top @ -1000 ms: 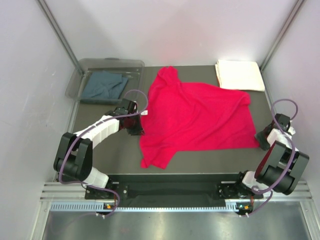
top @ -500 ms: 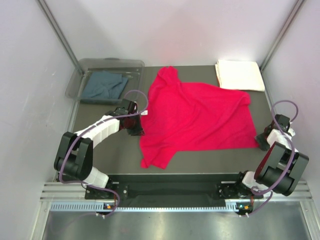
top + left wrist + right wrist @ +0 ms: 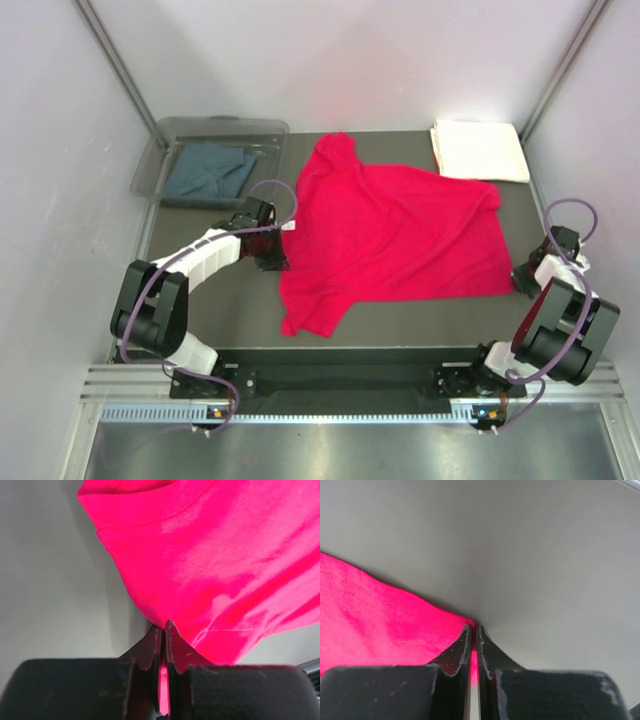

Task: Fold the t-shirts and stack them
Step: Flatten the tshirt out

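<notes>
Starting far left: clear plastic bin (image 3: 200, 133) off the back-left corner, holding the slate blue-grey t-shirt (image 3: 208, 170), all bunched up. Next over, left gripper (image 3: 272, 257) down low on the dark table (image 3: 230, 315), tucked right against the left edge of the red t-shirt (image 3: 400, 235). Can't really read the jaws from up top, though. Way clearer from the left wrist: pressed together on a pinch of red cloth, a sliver of red showing down between them, a stitched hem curving off just beyond the tips.

Middle of the table: red t-shirt spread mostly flat but rumpled, one sleeve poking toward the back, another lump sagging toward the near edge. Back-right corner: cream-white t-shirt (image 3: 480, 150), folded into a neat rectangle, sitting near the red one's far right corner.

Far right: right gripper (image 3: 524, 280) at the red t-shirt's near right corner. Same deal from above, too small to tell. From the right wrist, clamped tight on the very tip of that corner, thin red strip between the jaws, nothing but bare grey table past it.
</notes>
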Controlling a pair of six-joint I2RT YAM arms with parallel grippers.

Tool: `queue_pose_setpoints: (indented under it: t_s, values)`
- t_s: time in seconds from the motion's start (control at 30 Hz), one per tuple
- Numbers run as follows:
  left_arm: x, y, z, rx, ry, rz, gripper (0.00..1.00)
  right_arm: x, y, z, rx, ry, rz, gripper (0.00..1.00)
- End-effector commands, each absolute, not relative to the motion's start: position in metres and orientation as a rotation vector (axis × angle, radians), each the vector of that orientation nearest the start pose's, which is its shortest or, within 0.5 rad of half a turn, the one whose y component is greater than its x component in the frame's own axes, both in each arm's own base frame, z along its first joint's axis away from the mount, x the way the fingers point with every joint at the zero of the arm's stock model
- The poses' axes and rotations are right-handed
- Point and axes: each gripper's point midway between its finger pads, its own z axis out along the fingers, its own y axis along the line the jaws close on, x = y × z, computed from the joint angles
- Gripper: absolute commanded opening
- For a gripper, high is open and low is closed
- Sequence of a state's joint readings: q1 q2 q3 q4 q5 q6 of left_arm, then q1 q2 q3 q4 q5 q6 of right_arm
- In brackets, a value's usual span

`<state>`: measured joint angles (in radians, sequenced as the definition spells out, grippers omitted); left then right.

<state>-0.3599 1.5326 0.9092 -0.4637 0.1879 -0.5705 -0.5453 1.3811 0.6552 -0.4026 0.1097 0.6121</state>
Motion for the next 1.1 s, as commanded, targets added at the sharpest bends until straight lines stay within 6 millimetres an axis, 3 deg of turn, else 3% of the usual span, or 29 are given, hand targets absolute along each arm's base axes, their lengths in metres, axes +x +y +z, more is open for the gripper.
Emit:
queue_pose_setpoints:
  t_s: [0.0, 0.13, 0.2, 0.4, 0.53, 0.6, 0.63, 0.67, 0.7, 0.73, 0.77, 0.8, 0.87, 0.97, 1.0, 1.07]
  values:
    - [0.309, -0.179, 0.071, -0.189, 2.652, -0.611, 0.00, 0.185, -0.113, -0.016, 1.575, 2.430, -0.195, 0.00]
    - [0.322, -0.189, 0.080, -0.177, 2.631, -0.639, 0.00, 0.198, -0.133, 0.013, 1.535, 2.332, -0.242, 0.00]
    - [0.335, -0.193, 0.096, -0.177, 2.576, -0.636, 0.00, 0.207, -0.138, 0.026, 1.512, 2.297, -0.234, 0.00]
    - [0.375, -0.188, 0.144, -0.168, 2.399, -0.560, 0.00, 0.204, -0.145, 0.039, 1.428, 2.316, -0.289, 0.00]
    - [0.398, -0.184, 0.144, -0.080, 2.381, -0.466, 0.00, 0.207, -0.140, 0.040, 1.397, 2.330, -0.262, 0.00]
    - [0.401, -0.179, 0.131, -0.063, 2.472, -0.388, 0.15, 0.211, -0.136, 0.041, 1.365, 2.341, -0.243, 0.00]
    - [0.401, -0.168, 0.128, -0.085, 2.505, -0.295, 0.28, 0.212, -0.134, 0.042, 1.353, 2.345, -0.242, 0.00]
    - [0.398, -0.164, 0.126, -0.086, 2.529, -0.251, 0.42, 0.213, -0.132, 0.041, 1.336, 2.354, -0.238, 0.00]
    - [0.389, -0.157, 0.128, -0.093, 2.537, -0.230, 0.49, 0.213, -0.131, 0.042, 1.325, 2.355, -0.237, 0.00]
    - [0.383, -0.154, 0.131, -0.104, 2.527, -0.226, 0.55, 0.215, -0.131, 0.044, 1.312, 2.352, -0.240, 0.00]
    - [0.374, -0.152, 0.150, -0.102, 2.481, -0.256, 0.61, 0.216, -0.129, 0.043, 1.296, 2.359, -0.236, 0.00]
    - [0.357, -0.146, 0.140, -0.105, 2.509, -0.248, 0.62, 0.216, -0.127, 0.043, 1.289, 2.362, -0.234, 0.00]
    - [0.327, -0.136, 0.142, -0.139, 2.515, -0.265, 0.61, 0.220, -0.124, 0.044, 1.268, 2.365, -0.220, 0.00]
    - [0.297, -0.125, 0.142, -0.207, 2.509, -0.284, 0.47, 0.226, -0.121, 0.044, 1.235, 2.373, -0.204, 0.00]
    - [0.282, -0.120, 0.123, -0.228, 2.549, -0.269, 0.37, 0.229, -0.119, 0.044, 1.221, 2.377, -0.192, 0.00]
    - [0.273, -0.119, 0.114, -0.262, 2.559, -0.296, 0.35, 0.229, -0.117, 0.042, 1.197, 2.394, -0.197, 0.00]
